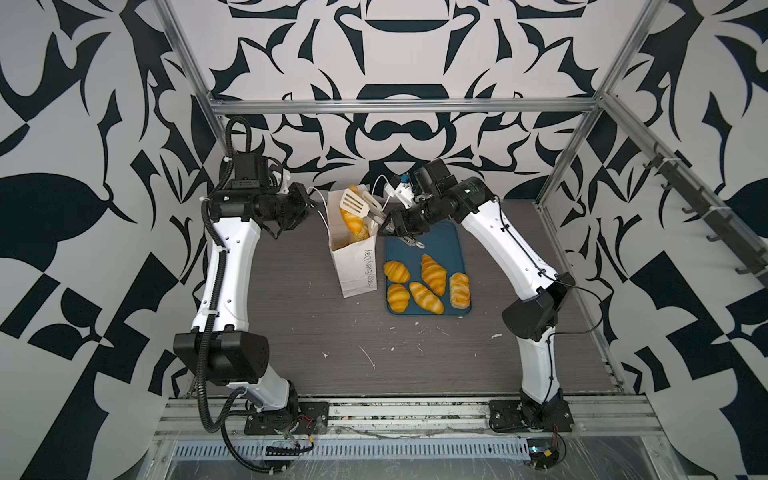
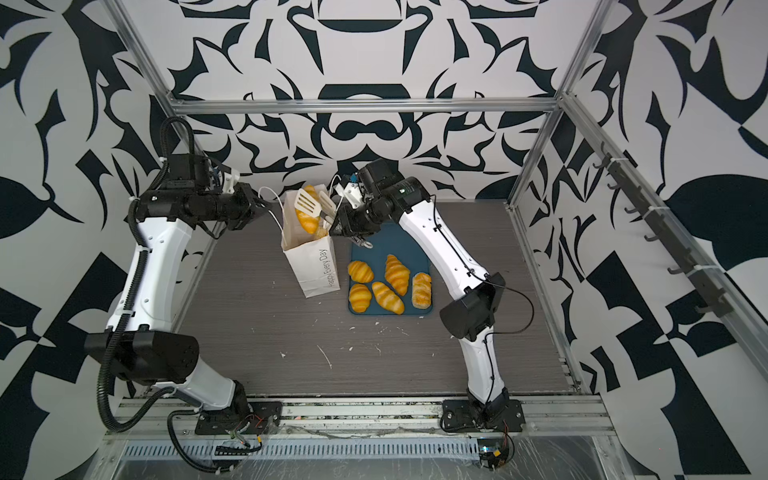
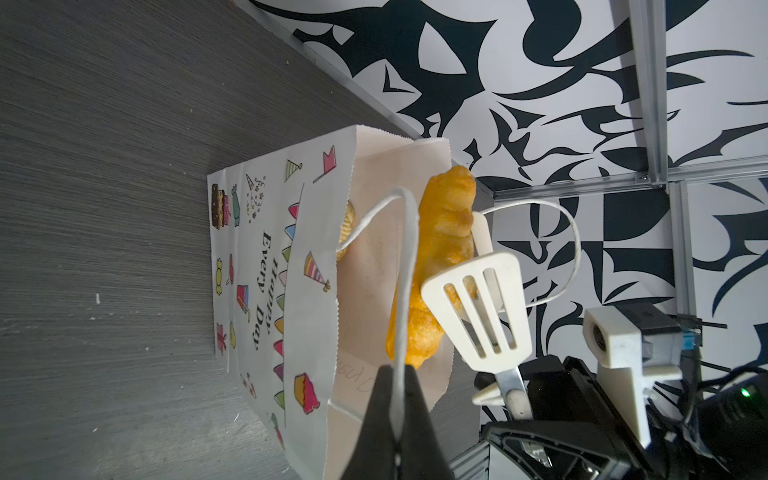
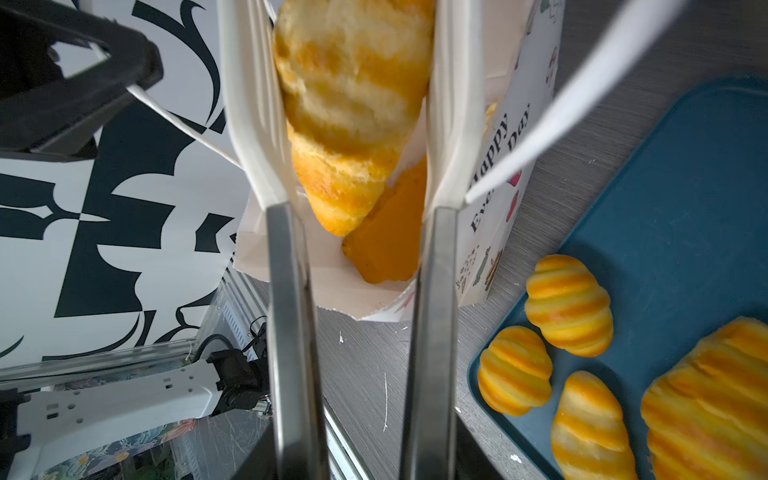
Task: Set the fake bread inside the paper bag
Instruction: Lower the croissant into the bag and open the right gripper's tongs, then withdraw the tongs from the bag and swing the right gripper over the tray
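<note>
Both top views showed a golden-orange toy croissant (image 1: 351, 221) tip-down in the mouth of the tall white paper bag (image 1: 357, 270), between white slotted tongs (image 1: 352, 202) in the right gripper (image 1: 387, 227). Left wrist view showed the left gripper (image 3: 397, 370) pinching the bag's white cord handle (image 3: 409, 249). Right wrist view showed the tongs partly open, blades against the croissant.

Both arms are seen raised from their bases and bent at the elbow, with the forearms turned inward toward each other. The left gripper (image 1: 306, 203) is angled downward, its jaws pinched fully together on a thin cord handle (image 3: 405, 270). The right gripper (image 1: 386, 226) is angled slightly downward across the middle, its jaws clamped on a pair of tongs (image 1: 353, 203).
</note>
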You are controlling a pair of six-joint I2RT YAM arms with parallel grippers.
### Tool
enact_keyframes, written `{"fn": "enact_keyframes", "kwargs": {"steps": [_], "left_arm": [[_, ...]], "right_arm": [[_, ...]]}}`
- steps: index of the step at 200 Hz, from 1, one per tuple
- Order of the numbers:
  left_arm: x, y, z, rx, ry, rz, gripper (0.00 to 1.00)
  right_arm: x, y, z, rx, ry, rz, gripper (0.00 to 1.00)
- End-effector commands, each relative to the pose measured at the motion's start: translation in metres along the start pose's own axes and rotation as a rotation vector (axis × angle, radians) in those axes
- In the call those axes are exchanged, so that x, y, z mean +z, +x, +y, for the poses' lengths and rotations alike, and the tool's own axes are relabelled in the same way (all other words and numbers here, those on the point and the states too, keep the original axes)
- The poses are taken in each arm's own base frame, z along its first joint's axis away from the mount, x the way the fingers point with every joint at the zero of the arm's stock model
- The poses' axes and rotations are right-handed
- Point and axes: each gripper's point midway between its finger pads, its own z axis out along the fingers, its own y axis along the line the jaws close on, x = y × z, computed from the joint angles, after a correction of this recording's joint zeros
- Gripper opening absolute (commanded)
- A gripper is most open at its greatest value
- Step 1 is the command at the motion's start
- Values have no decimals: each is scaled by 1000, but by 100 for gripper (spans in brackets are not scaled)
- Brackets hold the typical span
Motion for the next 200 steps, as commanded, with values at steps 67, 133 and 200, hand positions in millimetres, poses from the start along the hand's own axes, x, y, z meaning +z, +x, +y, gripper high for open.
{"fn": "enact_keyframes", "kwargs": {"steps": [67,133,200], "left_arm": [[-5,-2,-8,4,22,-5,0],[-5,0,-9,6,24,-3,0],[-5,4,-6,3,23,1,0]], "right_arm": [[-35,-13,32,-81,-38,-96,50],[-52,-21,46,-107,-58,-143,49],[-90,-34,75,-153,-94,-243,48]]}}
